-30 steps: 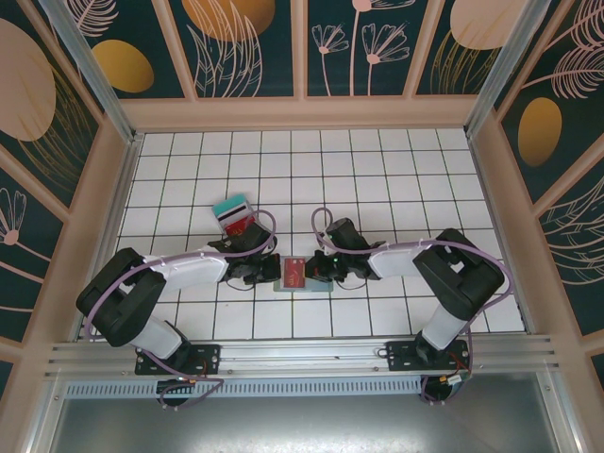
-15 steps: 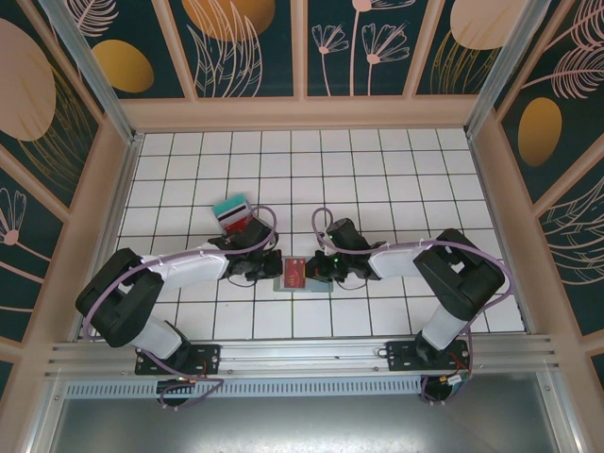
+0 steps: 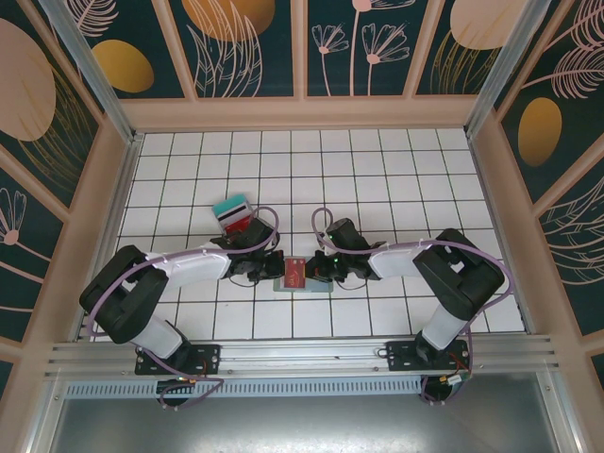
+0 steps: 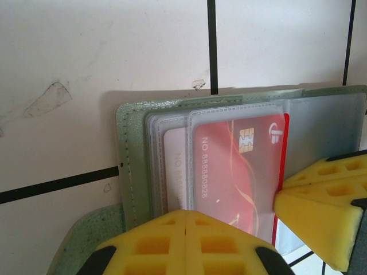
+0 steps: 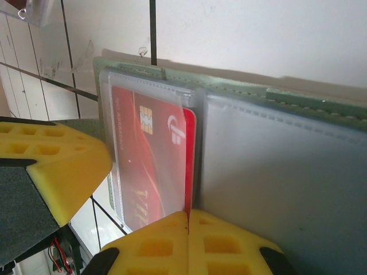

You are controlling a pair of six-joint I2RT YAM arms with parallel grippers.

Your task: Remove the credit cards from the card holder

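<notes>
Close to the arm bases, spread flat on the tiles: card holder (image 3: 311, 286), laid open so its slots face up. Pinned on its left half by left gripper (image 4: 186, 229), jaws closed together, probably to stop the soft wallet sliding. Met near the fold by right gripper (image 5: 188, 229), jaws likewise closed, tips at the bared edge of red card (image 4: 238, 172) peeking from its clear slot; pinching or merely nudging, cannot tell. Tucked behind it, pale card (image 4: 175, 166). Farther back, beside the left forearm, already out: teal card (image 3: 226, 206) overlapping second red card (image 3: 238, 225).
</notes>
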